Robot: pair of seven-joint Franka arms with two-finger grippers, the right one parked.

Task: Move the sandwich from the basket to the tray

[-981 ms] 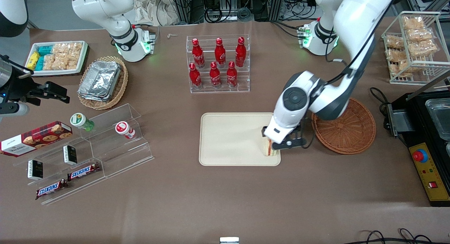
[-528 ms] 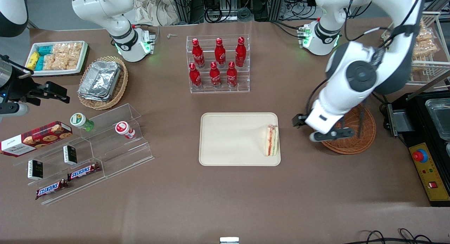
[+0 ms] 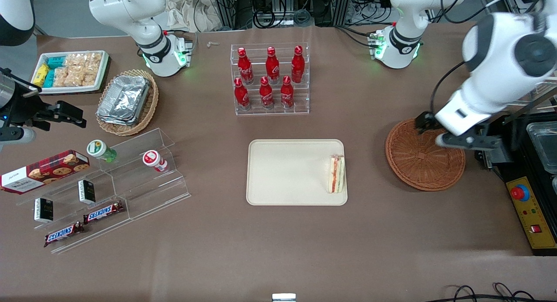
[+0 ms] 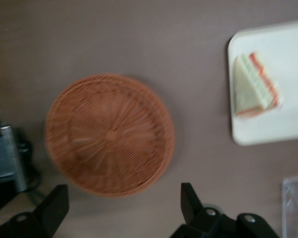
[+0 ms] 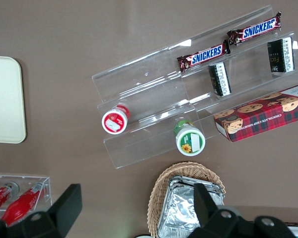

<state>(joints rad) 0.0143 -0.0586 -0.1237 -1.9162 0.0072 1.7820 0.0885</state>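
Table: a brown table is carrying everything.
Clear stepped display: a transparent acrylic shelf toward the parked arm's end is holding two Snickers bars, a tartan cookie box and two small capped jars.
Foil containers: a stack of foil containers is sitting in a lighter tan oval wicker basket, farther from the front camera than the shelf.
Bottles: six red bottles are standing in a clear rack near the middle of the table.
Tray: the large flat beige rectangular tray with rounded corners is lying near the table's middle, nearer the front camera than the bottles.
Sandwich: the small triangular wedge of pale cream bread with red and green filling is lying on the tray, close to the tray edge that faces the round basket.
Basket: the round, shallow, reddish-brown woven wicker basket is sitting beside the tray toward the working arm's end, with nothing in it.
Tool: the left arm's tool is hanging above the basket's rim, its fingers spread apart and holding nothing, well apart from the sandwich.
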